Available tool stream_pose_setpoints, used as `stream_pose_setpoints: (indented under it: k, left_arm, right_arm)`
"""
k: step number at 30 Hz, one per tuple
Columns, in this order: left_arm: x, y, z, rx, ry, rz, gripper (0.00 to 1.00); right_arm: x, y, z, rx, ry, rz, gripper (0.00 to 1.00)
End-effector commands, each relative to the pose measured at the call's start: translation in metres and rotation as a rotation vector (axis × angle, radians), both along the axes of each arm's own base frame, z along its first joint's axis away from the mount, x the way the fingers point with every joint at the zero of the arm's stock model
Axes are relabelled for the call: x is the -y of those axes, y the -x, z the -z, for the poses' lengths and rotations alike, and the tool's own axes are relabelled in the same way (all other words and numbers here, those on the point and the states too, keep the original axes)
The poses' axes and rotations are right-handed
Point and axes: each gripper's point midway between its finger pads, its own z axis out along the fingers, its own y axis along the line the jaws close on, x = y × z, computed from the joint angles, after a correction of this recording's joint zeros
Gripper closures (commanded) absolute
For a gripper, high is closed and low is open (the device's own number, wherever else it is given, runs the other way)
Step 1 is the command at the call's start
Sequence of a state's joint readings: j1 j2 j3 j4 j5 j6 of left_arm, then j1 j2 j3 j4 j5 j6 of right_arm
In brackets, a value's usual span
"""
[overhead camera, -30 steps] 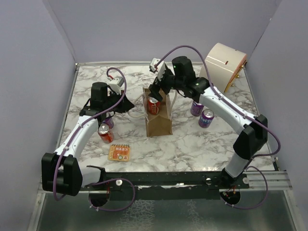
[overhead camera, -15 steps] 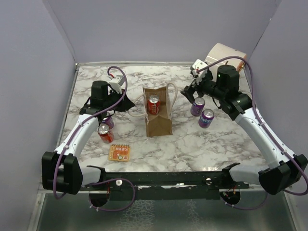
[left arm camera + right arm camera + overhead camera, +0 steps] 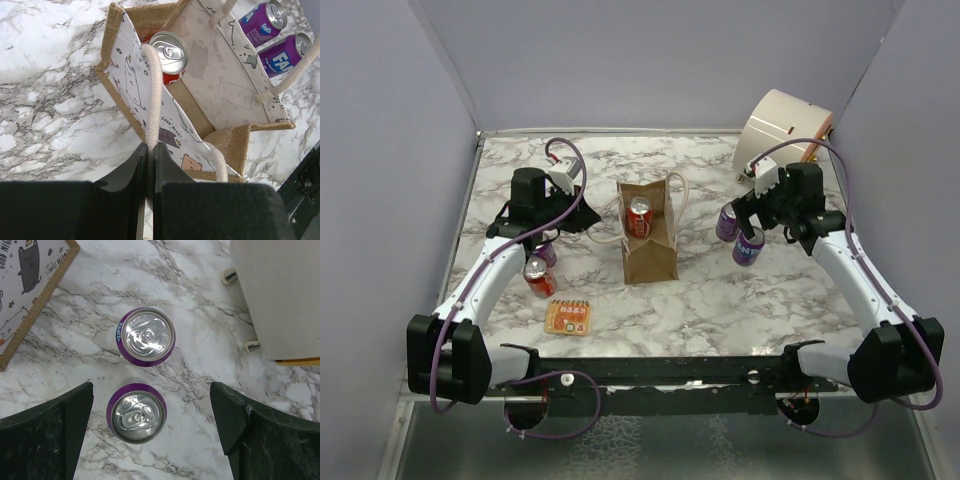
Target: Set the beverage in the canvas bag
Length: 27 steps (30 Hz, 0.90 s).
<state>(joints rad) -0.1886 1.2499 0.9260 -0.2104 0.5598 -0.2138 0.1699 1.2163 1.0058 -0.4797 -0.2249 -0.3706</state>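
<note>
The canvas bag (image 3: 650,250) stands upright mid-table with a red beverage can (image 3: 640,215) inside it. My left gripper (image 3: 586,221) is shut on the bag's near cream handle (image 3: 153,95), its jaws (image 3: 150,148) pinching the rope. The left wrist view shows the red can (image 3: 169,52) in the bag's corner and the bag's printed lining (image 3: 225,95). My right gripper (image 3: 744,218) hangs open and empty above two upright purple cans (image 3: 726,224) (image 3: 749,246). Between its fingers (image 3: 151,407), toward the left one, lies the nearer purple can (image 3: 137,413). The other purple can (image 3: 146,336) stands just beyond.
A large cream drum-shaped container (image 3: 782,130) sits at the back right, close to the right arm. Another red can (image 3: 538,277) and a purple can (image 3: 548,252) stand under the left arm. A small spiral notebook (image 3: 568,317) lies near the front left.
My right arm has swung from over the bag to the right and now hovers above the purple cans, jaws wider. The red can stays in the bag. The left arm has not moved.
</note>
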Motion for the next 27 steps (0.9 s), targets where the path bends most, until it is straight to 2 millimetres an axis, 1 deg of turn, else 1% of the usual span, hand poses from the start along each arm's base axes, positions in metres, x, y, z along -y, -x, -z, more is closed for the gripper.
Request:
stream_pose_setpoints:
  k: [1,5,9,14,17,20,23,27]
  left_arm:
    - [0.004,-0.006,-0.015,0.046,0.003,0.021,1.00]
    - [0.004,-0.007,-0.016,0.049,0.001,0.020,1.00]
    - [0.004,-0.007,-0.016,0.049,-0.002,0.020,1.00]
    - [0.003,-0.007,-0.016,0.055,-0.008,0.020,1.00]
    - [0.003,-0.007,-0.016,0.055,-0.007,0.020,1.00]
    - [0.004,-0.007,-0.017,0.056,-0.005,0.020,1.00]
    - [0.004,-0.007,-0.020,0.064,-0.005,0.021,1.00]
    - [0.004,-0.006,-0.019,0.063,-0.008,0.022,1.00]
  right_arm:
    - [0.007,-0.001,0.031,-0.089,0.023,0.028,0.01]
    - [0.009,-0.007,0.052,-0.143,0.026,0.028,0.00]
    - [0.014,-0.015,0.062,-0.163,0.031,0.038,0.00]
    - [0.024,-0.019,0.076,-0.197,0.051,0.047,0.00]
    - [0.023,-0.013,0.085,-0.238,0.031,0.029,0.00]
    - [0.017,-0.001,0.092,-0.282,0.004,-0.003,0.01]
    - [0.014,0.011,0.094,-0.308,-0.014,-0.021,0.03]
    - [0.015,0.019,0.095,-0.312,-0.018,-0.019,0.03]
